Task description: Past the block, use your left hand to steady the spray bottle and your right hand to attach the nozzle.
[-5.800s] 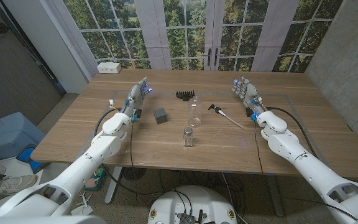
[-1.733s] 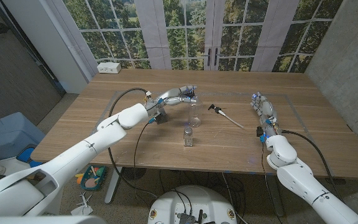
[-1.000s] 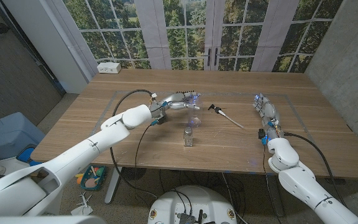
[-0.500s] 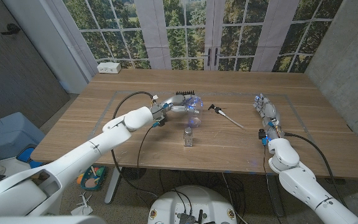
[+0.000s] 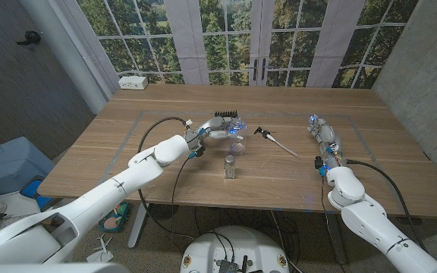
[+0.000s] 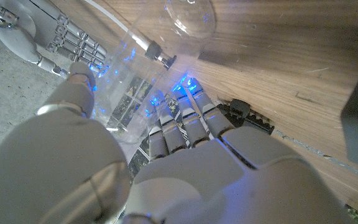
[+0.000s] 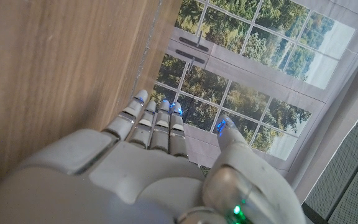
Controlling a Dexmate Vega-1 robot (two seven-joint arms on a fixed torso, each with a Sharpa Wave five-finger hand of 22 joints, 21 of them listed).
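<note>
1. Tall windows with green trees behind them stand past a wooden table (image 5: 355,174) in the head view; a white power strip (image 5: 133,82) lies at its far left corner.
2. From the head camera, the left hand (image 5: 220,130) reaches across to mid-table and meets a clear spray bottle (image 5: 237,134) there. A black comb-like rack (image 5: 226,115) lies just behind the hand.
3. Seen by the left wrist camera, the spray bottle (image 6: 160,50) stands between the left hand's thumb and its fingers (image 6: 188,115), which wrap around its clear wall. That hold is also visible from the head camera.
4. A small clear jar (image 5: 230,166) stands near the table's front edge, apart from the bottle.
5. A black nozzle (image 5: 271,139) with a white tube lies on the table to the right of the bottle, touching neither hand.
6. The right hand (image 5: 325,134) is well apart from it near the table's right side, fingers straight.
7. The right wrist camera shows that hand (image 7: 166,155) spread above bare wood, holding nothing.
</note>
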